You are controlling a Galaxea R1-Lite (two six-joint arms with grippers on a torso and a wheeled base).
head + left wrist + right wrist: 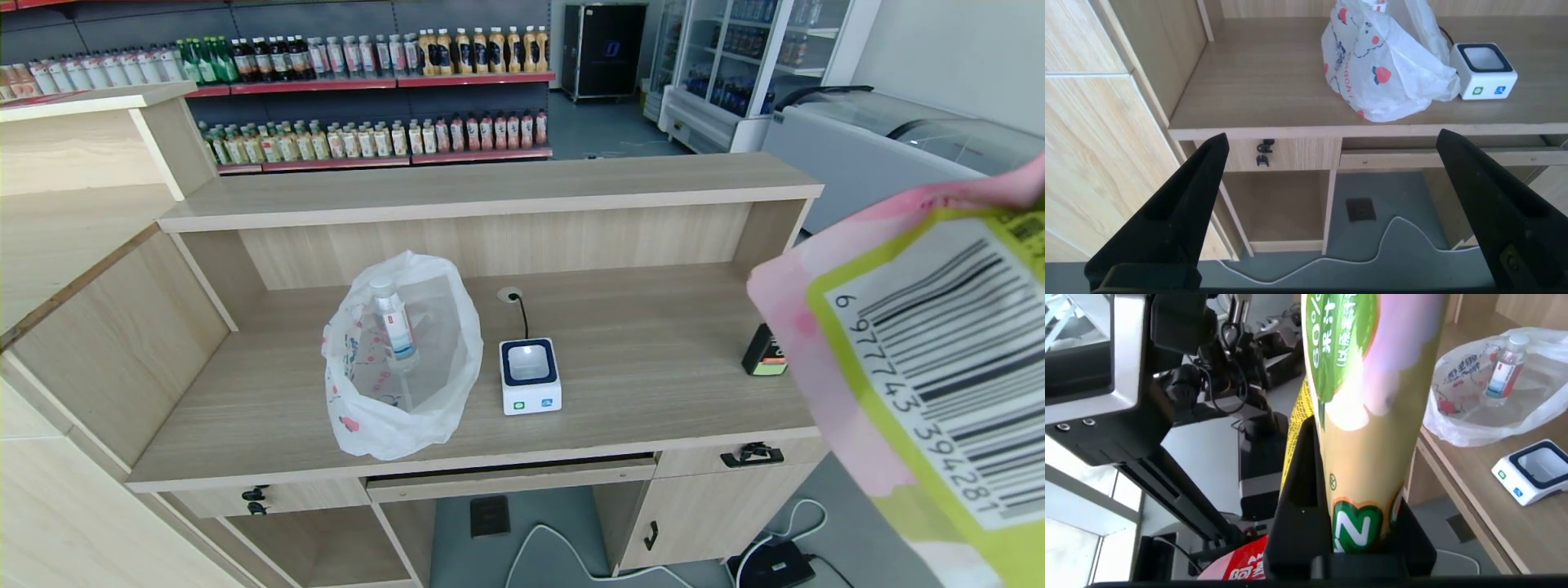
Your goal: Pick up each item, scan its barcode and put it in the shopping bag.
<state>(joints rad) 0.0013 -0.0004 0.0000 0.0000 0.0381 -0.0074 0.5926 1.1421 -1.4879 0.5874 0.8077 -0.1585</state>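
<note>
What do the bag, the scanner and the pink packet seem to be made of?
Bag: probably thin plastic film; translucent, crinkled, the bottle shows through.
Scanner: hard white plastic, smooth, with a glossy window.
Packet: likely printed plastic film; slightly shiny and creased.

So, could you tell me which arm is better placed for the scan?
The right: the right claw grips the packet, barcode showing. The left claw hangs open and empty, below the desk's front edge, away from the scanner.
</note>
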